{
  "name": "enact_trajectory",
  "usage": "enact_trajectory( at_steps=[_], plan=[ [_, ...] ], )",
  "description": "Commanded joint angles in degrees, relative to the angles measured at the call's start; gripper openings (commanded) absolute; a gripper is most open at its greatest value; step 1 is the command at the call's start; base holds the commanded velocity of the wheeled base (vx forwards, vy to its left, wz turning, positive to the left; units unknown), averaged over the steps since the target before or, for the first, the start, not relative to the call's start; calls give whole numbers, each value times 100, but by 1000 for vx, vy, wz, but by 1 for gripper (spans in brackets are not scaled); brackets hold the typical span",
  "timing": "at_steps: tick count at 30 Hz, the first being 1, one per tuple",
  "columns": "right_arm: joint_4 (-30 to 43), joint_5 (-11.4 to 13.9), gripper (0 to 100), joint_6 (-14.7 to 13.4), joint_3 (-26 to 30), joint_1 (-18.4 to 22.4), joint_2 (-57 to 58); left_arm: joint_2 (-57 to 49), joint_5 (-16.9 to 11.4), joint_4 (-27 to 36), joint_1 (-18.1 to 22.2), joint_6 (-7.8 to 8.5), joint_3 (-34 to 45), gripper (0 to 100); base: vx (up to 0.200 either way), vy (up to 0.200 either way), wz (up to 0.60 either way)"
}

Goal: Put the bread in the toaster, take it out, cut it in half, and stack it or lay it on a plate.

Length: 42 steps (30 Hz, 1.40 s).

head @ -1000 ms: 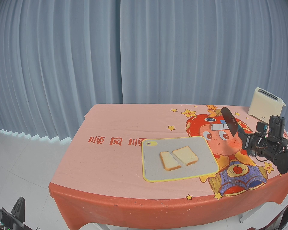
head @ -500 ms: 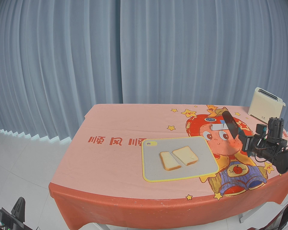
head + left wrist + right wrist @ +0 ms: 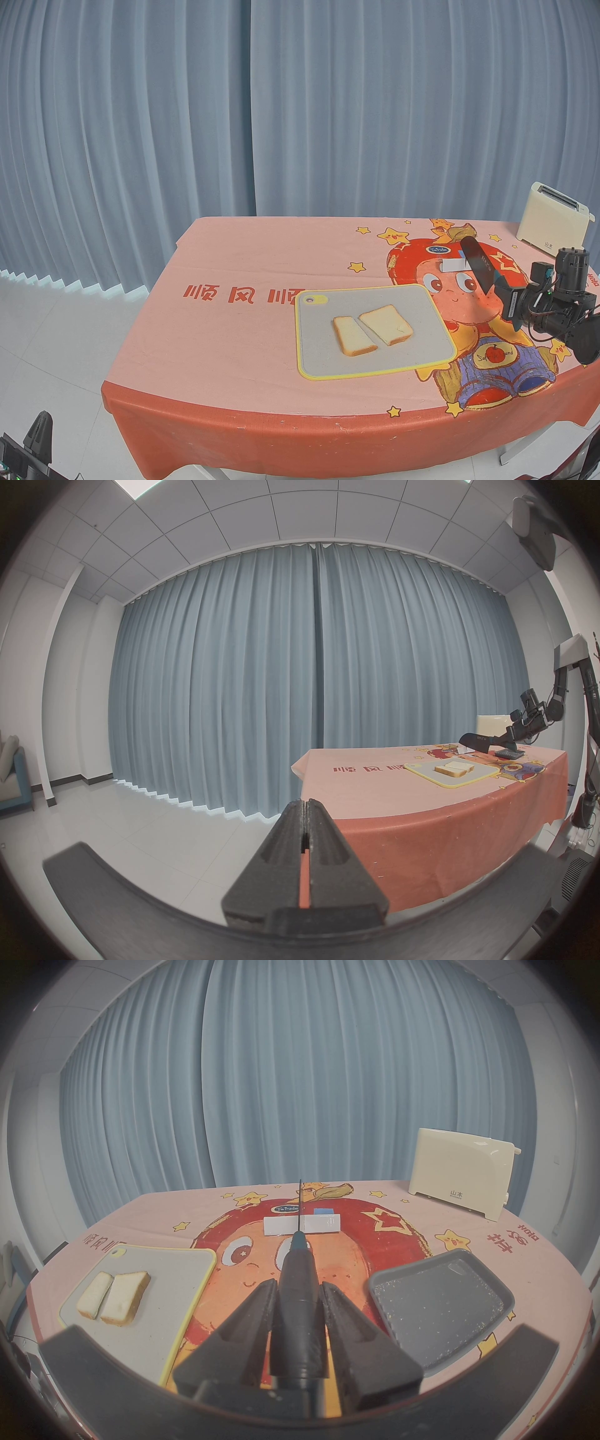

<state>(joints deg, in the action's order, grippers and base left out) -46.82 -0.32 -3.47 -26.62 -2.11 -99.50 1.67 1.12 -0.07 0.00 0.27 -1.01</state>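
Note:
Two bread halves, one (image 3: 354, 335) beside the other (image 3: 386, 324), lie side by side on the grey cutting board (image 3: 325, 356) with a yellow rim. My right gripper (image 3: 507, 296) hovers over the table to the right of the board, shut on the handle of a black knife (image 3: 478, 262) whose blade points up and away. In the right wrist view the knife (image 3: 299, 1272) sits between that gripper's (image 3: 299, 1319) fingers. The cream toaster (image 3: 553, 219) stands at the table's far right corner. A dark grey plate (image 3: 444, 1300) lies near the right edge. My left gripper (image 3: 305, 830) hangs shut, low and off the table's left.
A small white and blue knife rest (image 3: 458, 265) lies on the cloth behind the board, under the blade. The red cartoon tablecloth (image 3: 237, 350) is bare on its left half. Curtains hang behind the table.
My right gripper has sunk a little with the knife, and the blade sits slightly lower. The bread, board and left arm have not moved.

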Motion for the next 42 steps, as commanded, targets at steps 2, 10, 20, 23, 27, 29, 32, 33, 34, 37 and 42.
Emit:
enact_trajectory(
  at_steps=[2,10,20,23,27,29,32,33,34,37,42],
  plan=[
    [-2,-3,0,31,-1,9,-8,9,2,-1,0,0,101,0,0,0,0],
    [-2,-3,0,40,34,9,-70,9,2,-1,0,0,101,0,0,0,0],
    [-55,-3,0,75,43,0,-219,9,2,-1,0,0,101,0,0,0,0],
    [-72,-3,0,66,43,9,-254,9,2,-1,0,0,101,0,0,0,0],
    [-72,-3,0,66,34,0,-254,9,2,-1,0,0,101,0,0,0,0],
    [-72,-3,0,66,43,9,-254,9,2,-1,0,0,101,0,0,0,0],
    [-72,-3,0,66,43,9,-254,9,2,-1,0,0,101,0,0,0,0],
    [-72,-3,0,66,43,9,-254,9,2,-1,0,0,101,0,0,0,0],
    [-72,-3,0,66,43,9,-254,9,2,-1,0,0,101,0,0,0,0],
    [-72,-3,0,66,43,9,-254,9,2,-1,0,0,101,0,0,0,0],
    [-72,-3,0,66,43,9,-254,9,2,-1,0,0,101,0,0,0,0]
  ],
)
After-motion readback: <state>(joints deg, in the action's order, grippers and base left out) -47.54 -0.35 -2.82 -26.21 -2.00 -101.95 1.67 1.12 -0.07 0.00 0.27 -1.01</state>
